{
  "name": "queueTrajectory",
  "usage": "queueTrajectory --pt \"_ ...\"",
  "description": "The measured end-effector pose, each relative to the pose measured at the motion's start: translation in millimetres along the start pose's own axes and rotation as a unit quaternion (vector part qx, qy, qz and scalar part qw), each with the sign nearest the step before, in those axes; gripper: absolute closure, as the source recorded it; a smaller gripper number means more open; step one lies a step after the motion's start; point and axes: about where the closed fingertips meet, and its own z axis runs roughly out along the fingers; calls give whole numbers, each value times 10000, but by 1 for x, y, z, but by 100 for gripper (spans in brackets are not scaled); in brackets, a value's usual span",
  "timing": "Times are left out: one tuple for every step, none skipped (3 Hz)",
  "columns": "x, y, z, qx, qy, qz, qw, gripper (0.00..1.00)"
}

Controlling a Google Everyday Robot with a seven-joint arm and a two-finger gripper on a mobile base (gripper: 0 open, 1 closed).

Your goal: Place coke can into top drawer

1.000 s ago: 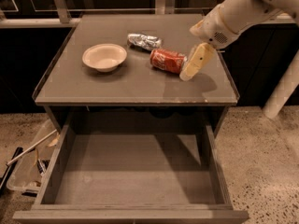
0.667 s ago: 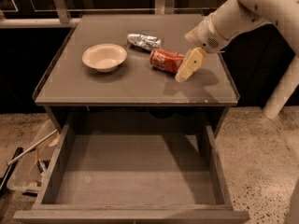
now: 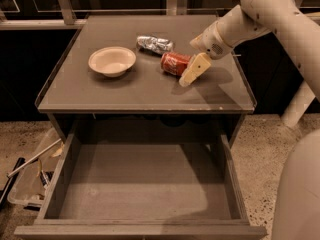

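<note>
Coke can (image 3: 174,64): lies on its side on the cabinet top (image 3: 140,91), a little right of centre in the upper half of the frame. Red body, white lettering facing up. It is not in the drawer.

Gripper (image 3: 190,73): at the can's right end, overlapping it from this angle. A cream-coloured part slants down and to the left across the can's end, its tip low over the surface. Contact with the can cannot be made out, but the gripper is open. Nothing is lifted.

Arm (image 3: 250,19): pale, enters from the upper right corner and slopes down-left to the gripper. Its shadow falls on the top just right of the can.

Crumpled silver can (image 3: 155,44): on its side, just up-left of the coke can, close by with a narrow gap.

Bowl (image 3: 112,60): cream, upright, left of both cans, close to the silver one.

Top drawer (image 3: 140,230): pulled out fully, fills the lower half of the frame below the top's front edge. Flat grey-brown bottom, low side walls.

Floor (image 3: 270,144): speckled. Clear plastic bin (image 3: 25,194) at lower left, beside the drawer's left wall.
</note>
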Motion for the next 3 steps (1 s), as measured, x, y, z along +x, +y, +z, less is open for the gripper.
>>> queueTrajectory --pt "0 -1 2 -5 -12 4 10000 19" --pt "0 -1 2 -6 -12 4 10000 42" --pt "0 -1 2 -6 -12 4 10000 65"
